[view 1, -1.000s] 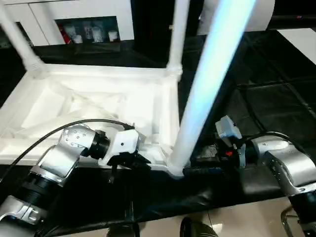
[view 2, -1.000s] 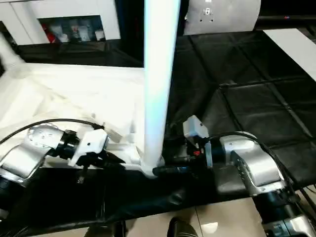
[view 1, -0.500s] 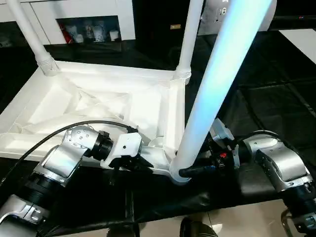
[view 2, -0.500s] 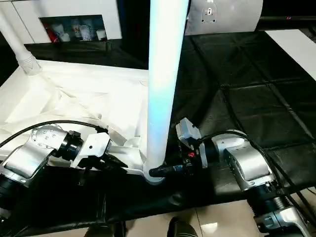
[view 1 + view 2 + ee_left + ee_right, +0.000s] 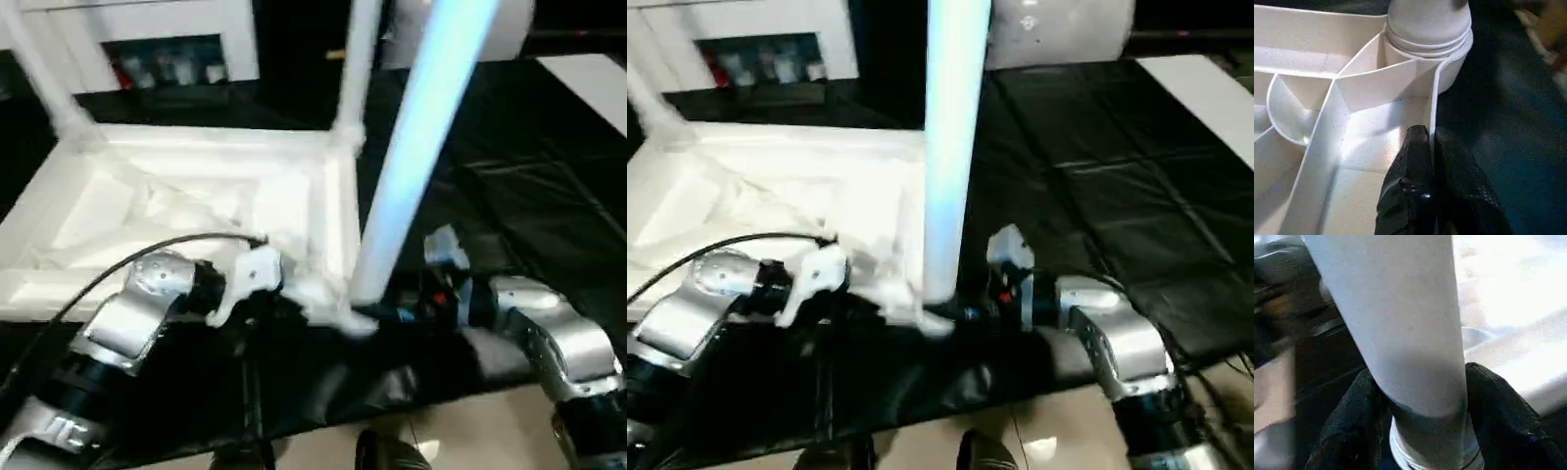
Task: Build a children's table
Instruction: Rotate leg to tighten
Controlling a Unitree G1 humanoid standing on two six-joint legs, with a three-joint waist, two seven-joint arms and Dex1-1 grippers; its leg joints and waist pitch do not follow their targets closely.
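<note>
Eye views: upturned children's table [image 5: 186, 206] near the tabletop's [image 5: 549, 196] front edge, near-corner leg [image 5: 411, 157] upright. Left wrist: left pincer [image 5: 1431, 142] pressed together over the table's rim. Right wrist: right pincer [image 5: 1420, 396] pinching the leg's base.

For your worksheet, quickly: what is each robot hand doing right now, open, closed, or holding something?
Left hand: closed, pinching the rim wall of the table top.
Right hand: closed around the near table leg, just above its socket.
</note>
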